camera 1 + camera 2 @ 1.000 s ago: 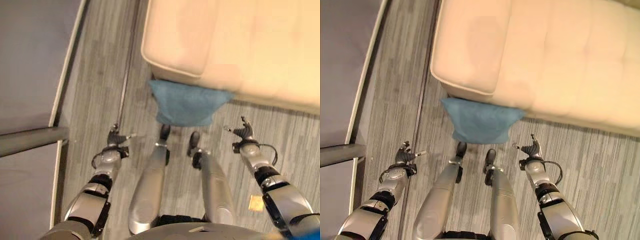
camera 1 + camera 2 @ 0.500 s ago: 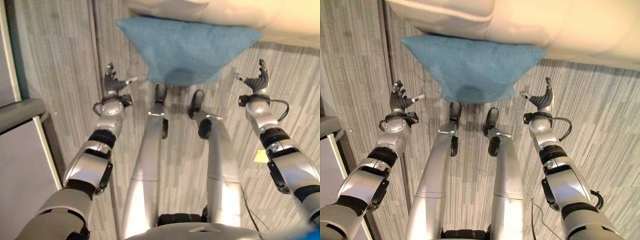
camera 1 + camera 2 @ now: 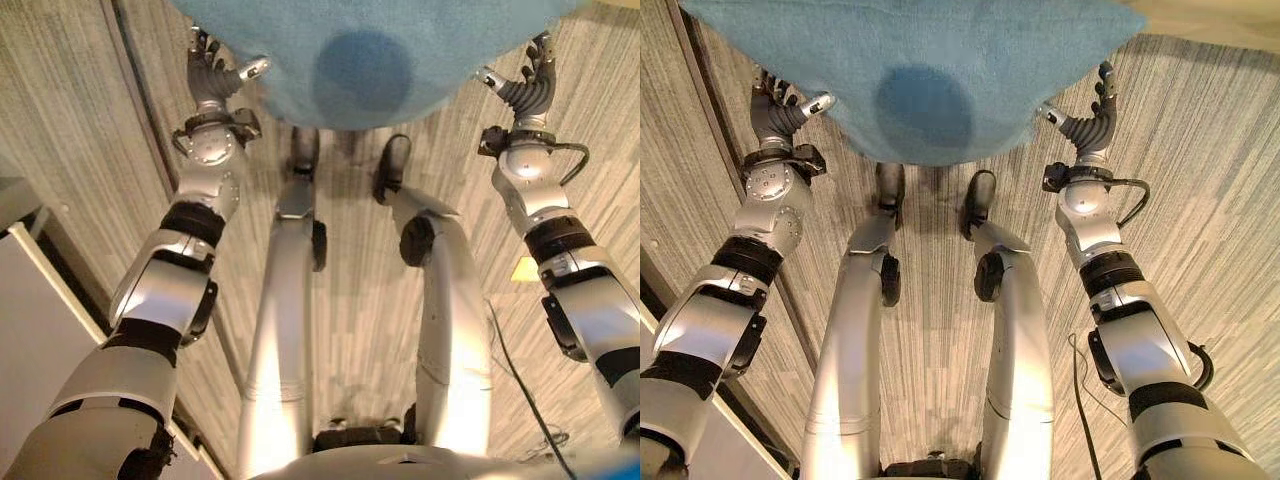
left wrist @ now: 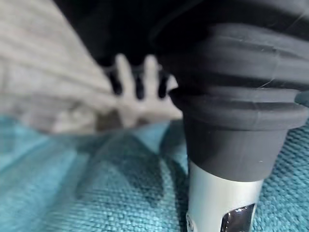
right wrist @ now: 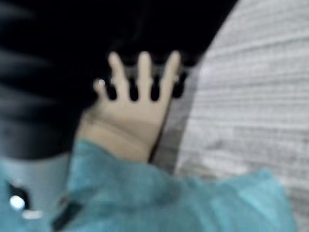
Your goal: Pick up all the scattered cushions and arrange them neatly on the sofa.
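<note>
Grey striped carpet floor underfoot; soft teal woven-fabric cushion lies on it at the far edge. Left hand & right hand flank it, fingers spread, holding nothing. Risk: uneven squeeze, limp cushion folds & slips out.

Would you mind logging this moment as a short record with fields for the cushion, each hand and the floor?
cushion: blue cushion, lying on the floor in front of the robot, between the two hands
left hand: at the cushion's left edge, fingers spread and open, holding nothing
right hand: at the cushion's right edge, fingers spread and open, holding nothing
floor: grey striped carpet
sofa: cream edge just past the cushion
task state: cushion not yet picked up
</note>
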Tool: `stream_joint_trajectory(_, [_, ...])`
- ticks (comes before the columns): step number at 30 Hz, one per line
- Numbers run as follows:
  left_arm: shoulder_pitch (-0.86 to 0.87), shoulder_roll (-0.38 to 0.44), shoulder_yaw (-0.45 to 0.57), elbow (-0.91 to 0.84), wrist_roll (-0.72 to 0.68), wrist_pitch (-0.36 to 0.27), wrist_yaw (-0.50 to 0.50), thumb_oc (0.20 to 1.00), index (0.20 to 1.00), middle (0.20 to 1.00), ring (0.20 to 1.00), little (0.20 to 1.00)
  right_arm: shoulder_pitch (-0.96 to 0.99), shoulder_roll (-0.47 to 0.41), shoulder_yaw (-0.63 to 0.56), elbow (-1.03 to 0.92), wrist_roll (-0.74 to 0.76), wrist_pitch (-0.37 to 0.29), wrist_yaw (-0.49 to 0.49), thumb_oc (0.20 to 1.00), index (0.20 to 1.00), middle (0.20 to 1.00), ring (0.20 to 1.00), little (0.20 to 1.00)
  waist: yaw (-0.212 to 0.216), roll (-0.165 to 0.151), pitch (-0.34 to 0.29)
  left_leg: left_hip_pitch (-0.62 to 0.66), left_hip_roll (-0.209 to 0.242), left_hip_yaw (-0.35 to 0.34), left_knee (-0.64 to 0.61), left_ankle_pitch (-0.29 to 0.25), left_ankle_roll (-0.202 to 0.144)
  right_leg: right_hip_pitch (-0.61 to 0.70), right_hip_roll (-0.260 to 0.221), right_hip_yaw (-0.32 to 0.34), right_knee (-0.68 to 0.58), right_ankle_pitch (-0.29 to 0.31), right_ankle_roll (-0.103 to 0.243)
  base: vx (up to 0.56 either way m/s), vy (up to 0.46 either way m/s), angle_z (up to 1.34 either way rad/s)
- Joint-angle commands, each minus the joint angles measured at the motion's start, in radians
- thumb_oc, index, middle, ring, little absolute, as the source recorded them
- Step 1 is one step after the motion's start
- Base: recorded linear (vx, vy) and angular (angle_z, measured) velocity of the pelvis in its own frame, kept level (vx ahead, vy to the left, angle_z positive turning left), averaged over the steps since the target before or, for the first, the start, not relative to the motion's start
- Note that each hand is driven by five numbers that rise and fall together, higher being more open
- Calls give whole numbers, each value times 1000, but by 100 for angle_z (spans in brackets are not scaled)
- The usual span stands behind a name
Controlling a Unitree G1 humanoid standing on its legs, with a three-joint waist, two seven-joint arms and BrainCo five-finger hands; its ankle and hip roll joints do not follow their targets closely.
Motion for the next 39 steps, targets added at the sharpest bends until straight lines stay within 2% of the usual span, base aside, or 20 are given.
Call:
stream_joint_trajectory(1, [57, -21, -24, -4, -16, -36, -22, 1000, 1000, 1000, 1000, 1000, 65, 5, 56, -64, 13, -46, 41, 1000, 1000, 1000, 1000, 1000, 12, 7, -101, 56, -7, -50, 3, -92, -10, 65, -29, 45, -61, 9, 118, 65, 2, -11])
stream_joint_trajectory(5, [-27, -32, -77, -10, 10, -38, -18, 1000, 1000, 1000, 1000, 1000, -39, 54, 131, -50, -5, -40, 55, 1000, 1000, 1000, 1000, 1000, 15, 7, -91, 56, -15, -54, 16, -96, -13, 64, -23, 44, -53, 6, 115, 50, -4, -2])
stream_joint_trajectory(10, [-64, -62, -99, -17, 21, -44, -6, 1000, 1000, 1000, 1000, 1000, -90, 113, 164, -29, -11, -35, 54, 1000, 1000, 1000, 1000, 1000, 20, 9, -90, 56, -19, -59, 15, -93, -16, 66, -24, 42, -55, 6, 112, 7, 0, 0])
stream_joint_trajectory(14, [-92, -142, -91, -34, 1, -70, 36, 1000, 1000, 1000, 1000, 1000, -115, 246, 165, 15, 46, -51, 52, 1000, 1000, 1000, 1000, 1000, 30, 12, -102, 56, -28, -66, 13, -86, -18, 71, -20, 38, -54, 6, 107, 9, 11, 5])
stream_joint_trajectory(16, [-120, -189, -83, -83, -36, -103, 56, 1000, 1000, 1000, 1000, 1000, -129, 348, 175, 83, 110, -59, 72, 1000, 1000, 1000, 1000, 1000, 43, 20, -114, 56, -35, -75, 8, -78, -21, 74, -20, 30, -60, 16, 108, -9, 24, 5])
stream_joint_trajectory(17, [-118, -195, -81, -101, -44, -107, 58, 1000, 1000, 1000, 1000, 1000, -130, 361, 180, 85, 118, -60, 77, 1000, 1000, 1000, 1000, 1000, 46, 22, -115, 56, -36, -78, 5, -75, -22, 75, -20, 28, -63, 17, 108, -10, 23, 8])
stream_joint_trajectory(18, [-122, -210, -78, -125, -59, -115, 59, 1000, 1000, 1000, 1000, 1000, -146, 386, 191, 109, 133, -58, 93, 693, 693, 693, 693, 693, 56, 26, -120, 56, -39, -84, -1, -68, -23, 74, -22, 26, -62, 22, 110, -8, 8, 9])
stream_joint_trajectory(19, [-117, -219, -74, -155, -68, -129, 61, 1000, 1000, 1000, 1000, 1000, -156, 400, 196, 106, 145, -59, 103, 200, 200, 200, 200, 200, 61, 29, -121, 56, -42, -88, -2, -64, -23, 74, -23, 26, -60, 26, 112, -8, 10, 8])
stream_joint_trajectory(20, [-107, -223, -68, -166, -72, -129, 60, 624, 624, 624, 624, 624, -158, 404, 196, 101, 148, -60, 109, 200, 200, 200, 200, 200, 63, 31, -124, 56, -42, -89, -3, -61, -25, 75, -24, 26, -60, 28, 113, -7, 11, 9])
stream_joint_trajectory(21, [-101, -223, -64, -177, -74, -134, 62, 200, 200, 200, 200, 200, -162, 402, 199, 93, 146, -61, 109, 200, 200, 200, 200, 200, 65, 32, -126, 56, -43, -91, -4, -58, -27, 76, -25, 26, -59, 31, 113, -17, 19, 8])
stream_joint_trajectory(24, [-63, -205, -45, -206, -74, -138, 54, 200, 200, 200, 200, 200, -166, 363, 192, 28, 115, -69, 98, 200, 200, 200, 200, 200, 68, 31, -145, 56, -40, -91, -18, -47, -32, 80, -24, 20, -64, 42, 117, -19, 14, 2])
stream_joint_trajectory(25, [-35, -195, -28, -222, -70, -138, 45, 200, 200, 200, 200, 200, -163, 326, 177, -18, 78, -69, 90, 200, 200, 200, 200, 200, 67, 33, -181, 57, -33, -87, -47, -39, -30, 85, -17, 4, -95, 53, 123, -62, 23, 2])
stream_joint_trajectory(27, [-10, -193, -21, -240, -70, -134, 28, 200, 200, 200, 200, 200, -155, 298, 163, -50, 59, -70, 85, 200, 200, 200, 200, 200, 67, 37, -208, 71, -29, -84, -86, -29, -29, 105, -7, -6, -136, 58, 124, -99, 14, -3])
stream_joint_trajectory(32, [69, -221, -13, -293, -37, -132, -8, 200, 200, 200, 200, 200, -104, 235, 101, -132, 30, -84, 80, 200, 200, 200, 200, 200, 56, 42, -217, 257, -24, -82, -245, -3, -28, 275, 8, -17, -274, 81, 128, -111, 1, -1])
stream_joint_trajectory(34, [83, -233, -11, -304, -35, -132, -16, 200, 200, 200, 200, 200, -94, 232, 92, -145, 29, -86, 82, 200, 200, 200, 200, 200, 56, 44, -219, 288, -23, -85, -272, 3, -31, 303, 10, -16, -298, 85, 129, -78, -15, 3])
stream_joint_trajectory(36, [152, -261, -14, -355, -35, -136, -40, 200, 200, 200, 200, 200, -42, 212, 80, -200, 0, -84, 90, 200, 200, 200, 200, 200, 57, 49, -219, 400, -20, -94, -354, 19, -37, 404, 7, -17, -365, 97, 130, -83, -41, 5])
stream_joint_trajectory(39, [227, -284, -14, -395, -21, -134, -58, 200, 200, 200, 200, 200, 33, 214, 55, -252, -24, -87, 95, 200, 200, 200, 200, 200, 59, 52, -233, 500, -20, -98, -421, 31, -44, 493, 2, -24, -422, 101, 129, -29, -31, 5])
